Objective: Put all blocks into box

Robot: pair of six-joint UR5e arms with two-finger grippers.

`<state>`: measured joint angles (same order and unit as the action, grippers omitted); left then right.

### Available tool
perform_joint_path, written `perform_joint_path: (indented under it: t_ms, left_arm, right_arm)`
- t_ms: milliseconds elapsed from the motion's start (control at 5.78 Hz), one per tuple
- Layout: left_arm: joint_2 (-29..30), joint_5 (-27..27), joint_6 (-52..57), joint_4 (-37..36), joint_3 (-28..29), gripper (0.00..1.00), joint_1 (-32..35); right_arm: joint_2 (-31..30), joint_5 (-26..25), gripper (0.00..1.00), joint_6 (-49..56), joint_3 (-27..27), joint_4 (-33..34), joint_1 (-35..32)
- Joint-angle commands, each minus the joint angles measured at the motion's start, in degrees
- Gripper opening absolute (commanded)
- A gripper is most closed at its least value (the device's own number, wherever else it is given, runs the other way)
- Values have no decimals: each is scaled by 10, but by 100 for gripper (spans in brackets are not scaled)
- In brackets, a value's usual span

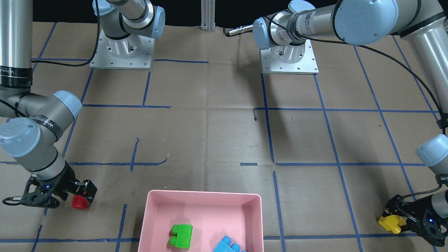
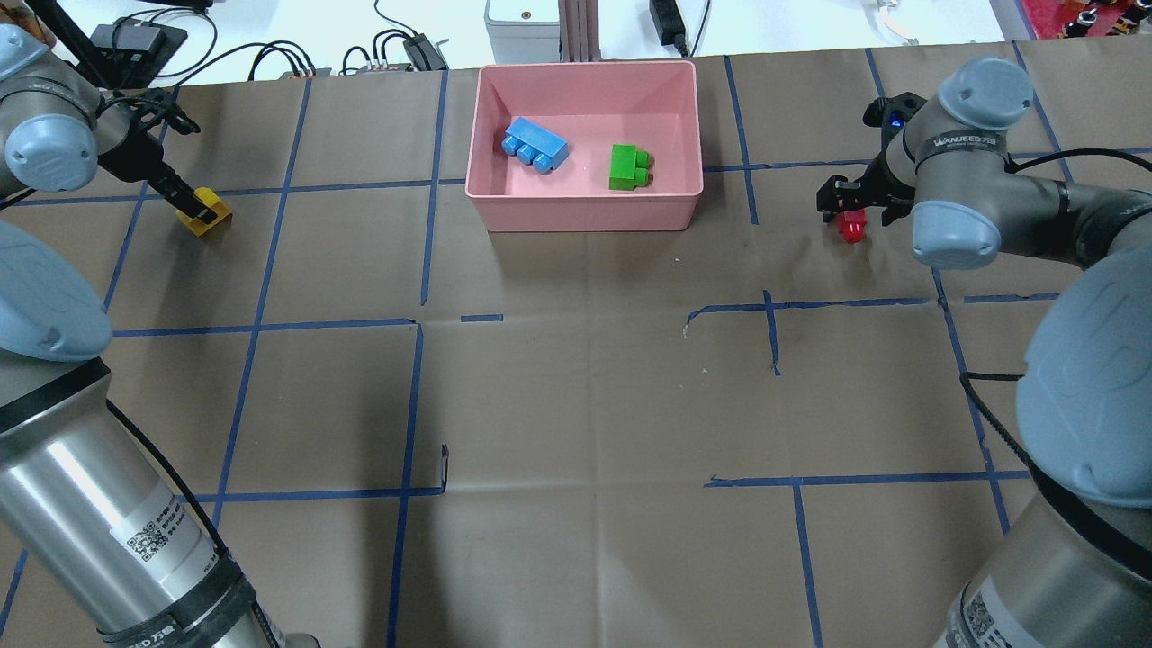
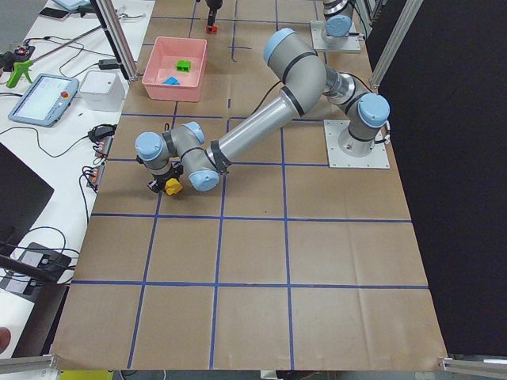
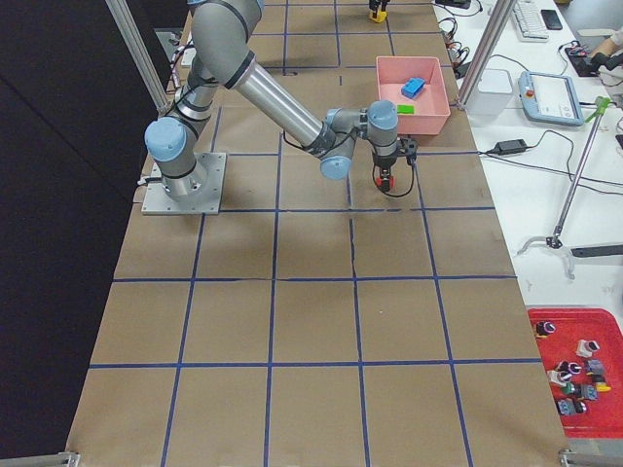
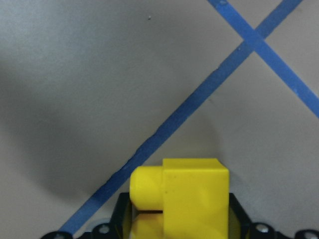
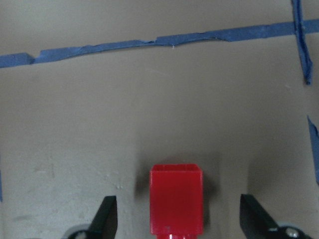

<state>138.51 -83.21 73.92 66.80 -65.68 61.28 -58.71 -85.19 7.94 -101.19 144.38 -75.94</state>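
Observation:
The pink box stands at the table's far middle and holds the green block and the blue block. My left gripper is down at the far left, its fingers closing on both sides of the yellow block, which fills the bottom of the left wrist view. My right gripper is open at the far right and straddles the red block on the table. The right wrist view shows the red block with a gap to each finger.
The brown table cover carries a grid of blue tape lines. The two arm bases stand at the robot's side. Cables and boxes lie past the far edge behind the box.

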Motion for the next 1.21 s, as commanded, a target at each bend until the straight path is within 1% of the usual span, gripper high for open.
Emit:
perform_joint_path:
  t_ms: [0,173,346,519,692,865,1038]
  left_arm:
    - [-6,-2,-19,0,5,36,0]
    - [-22,-5,-52,9,25,31,2]
    - [-45,-7,-83,68,68,30,3]
    - [-71,-7,-143,152,115,30,18]
    - [-96,-8,-251,223,155,30,38]
    - [-105,-7,-372,248,165,30,68]
    - [-105,-5,-460,248,166,30,94]
  right_arm:
    - [5,-1,68,0,-1,-4,0]
    - [4,0,39,0,-1,-7,0]
    - [-1,1,7,-1,4,-10,0]
    - [-14,2,1,7,16,-18,0]
    - [-54,2,0,37,42,-70,0]
    - [-93,3,0,59,69,-124,-6]
    - [-127,10,0,80,89,-151,-15]
